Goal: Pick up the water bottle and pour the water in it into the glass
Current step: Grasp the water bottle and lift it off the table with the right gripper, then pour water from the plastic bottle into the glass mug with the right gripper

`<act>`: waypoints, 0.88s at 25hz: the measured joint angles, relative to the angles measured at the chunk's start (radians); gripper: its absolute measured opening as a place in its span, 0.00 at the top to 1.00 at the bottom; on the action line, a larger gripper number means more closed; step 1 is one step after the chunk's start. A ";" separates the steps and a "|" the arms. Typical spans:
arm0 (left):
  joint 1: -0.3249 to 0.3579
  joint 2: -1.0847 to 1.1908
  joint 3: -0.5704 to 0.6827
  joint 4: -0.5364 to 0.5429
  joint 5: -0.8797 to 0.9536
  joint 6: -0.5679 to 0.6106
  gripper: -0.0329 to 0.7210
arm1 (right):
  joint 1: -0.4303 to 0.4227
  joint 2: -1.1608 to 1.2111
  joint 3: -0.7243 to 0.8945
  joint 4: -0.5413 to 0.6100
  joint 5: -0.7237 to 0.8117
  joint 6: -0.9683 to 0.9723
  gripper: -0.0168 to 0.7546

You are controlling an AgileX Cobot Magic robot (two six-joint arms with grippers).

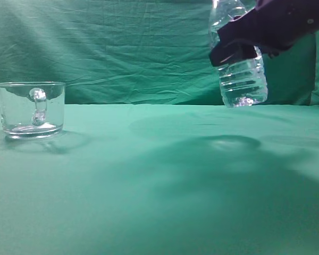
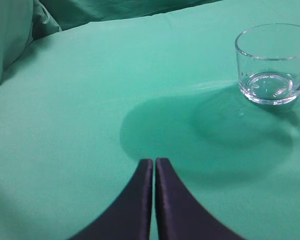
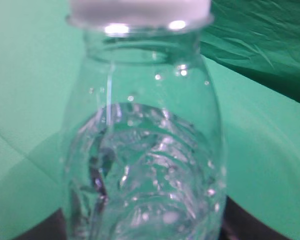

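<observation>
While the water bottle [image 1: 239,64] hangs clear of the bench [image 1: 165,180] at the right of the exterior view, its shadow pooled on the green cloth below, the glass [image 1: 31,109] it has to reach stands far off to the left, well apart from it. That leftward gap is what the next move depends on, I'd say: the bottle must travel across before any tipping. Its long axis runs nearly upright, with the neck leaning a little to the left, towards the glass; the mouth goes out of frame at the top. The water [image 1: 243,85] fills the ribbed lower body, so a good tilt looks necessary to get it flowing.

The right pincer [image 1: 238,49] is clamped across the bottle's middle, coming in from the right. From the right wrist view the bottle fills the frame, neck ring [image 3: 140,20] uppermost, water glinting beneath.

The mug stands upright on the bench, mouth open upward, looped handle [image 1: 39,106] facing the exterior camera, and seems empty. The left pincer [image 2: 154,165] is the nearer one to it, hovering well away from it with fingers pressed together, holding nothing.
</observation>
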 joint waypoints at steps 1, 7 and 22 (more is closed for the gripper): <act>0.000 0.000 0.000 0.000 0.000 0.000 0.96 | 0.000 -0.006 -0.031 -0.042 0.056 0.026 0.54; 0.000 0.000 0.000 0.000 0.000 0.000 0.96 | 0.000 -0.010 -0.195 -0.250 0.224 0.188 0.54; 0.000 0.000 0.000 0.000 0.000 0.000 0.96 | 0.233 0.137 -0.540 -0.355 0.533 0.229 0.54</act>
